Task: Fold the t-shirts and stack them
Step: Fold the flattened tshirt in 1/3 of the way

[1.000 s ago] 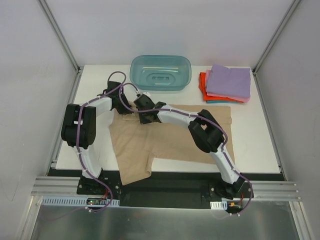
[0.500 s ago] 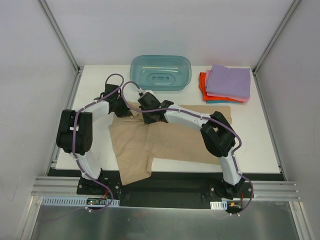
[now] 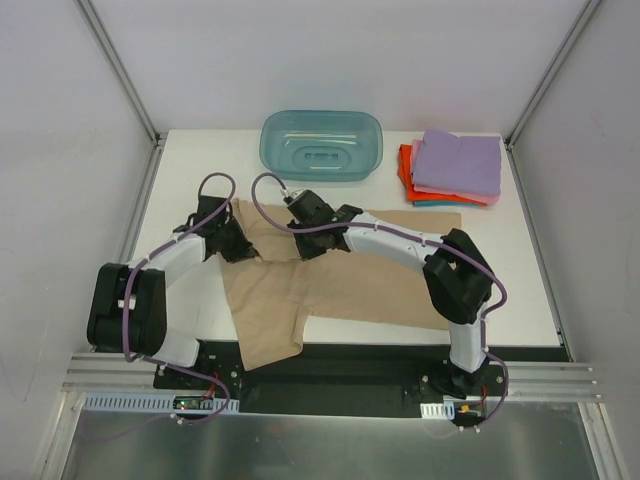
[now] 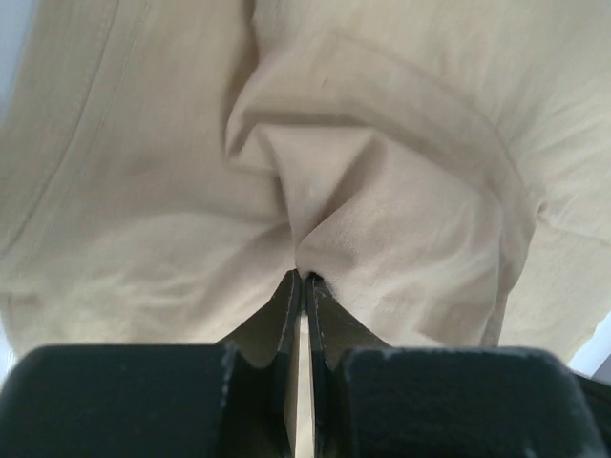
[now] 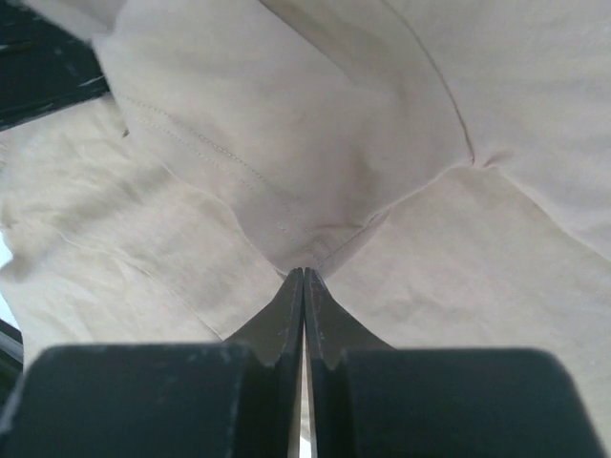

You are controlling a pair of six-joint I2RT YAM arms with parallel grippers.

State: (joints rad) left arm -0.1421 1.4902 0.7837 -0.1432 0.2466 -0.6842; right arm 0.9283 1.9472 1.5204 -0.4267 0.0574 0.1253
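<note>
White tabletop, grey-walled cell. The tan t-shirt lies spread near-centre, one sleeve over the near edge. Clenched on a pinch of its far-left cloth: left fingers, right fingers. Step, likely: first fold. Next: release both pinches. The folded stack sits far right.

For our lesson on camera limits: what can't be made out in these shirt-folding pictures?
- Top view: the left arm and right arm hide parts of the tan t-shirt's far edge.
- Top view: below the lilac shirt, the stack shows only edges; shirt count unclear.
- Wrist views: cloth fills most of both frames; surroundings barely seen.
</note>
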